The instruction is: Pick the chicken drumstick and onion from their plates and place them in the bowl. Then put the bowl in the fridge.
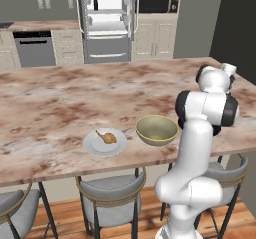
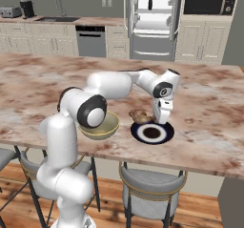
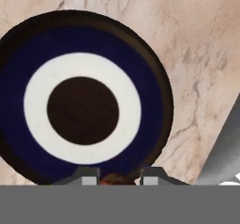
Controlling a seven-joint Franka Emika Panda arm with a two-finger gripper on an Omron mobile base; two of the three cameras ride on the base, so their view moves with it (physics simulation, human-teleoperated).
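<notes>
The claw [image 2: 162, 122] is hanging just above the dark plate [image 2: 152, 133], pointing down, with its two fingertips [image 3: 87, 177] drawn in close on a small brown-reddish lump. In the hand view that lump, the onion [image 3: 114, 178], is sitting between the tips at the near rim of the plate, so the claw is gripping the onion. In the right base view a golden-brown lump is showing just beside the gripper, over the plate's far left rim; most of it is in plain view.

The dark plate is lying close to the near edge of the counter [image 2: 209, 103], towards its right end. It is ringed: black rim, navy band, white ring, dark centre, with the middle bare.

The bowl [image 1: 157, 130] is sitting just left of the dark plate, also near the counter's near edge, upright, with nothing visible inside it. In the right base view the arm's elbow is covering much of it.

The white plate [image 1: 95, 146] is lying just left of the bowl, near the same edge. The chicken drumstick [image 1: 106, 137] is resting on it, thin bone end pointing to the far left.

The fridge [image 1: 107, 20] is standing at the far wall beyond the counter, doors open, white shelves showing.
</notes>
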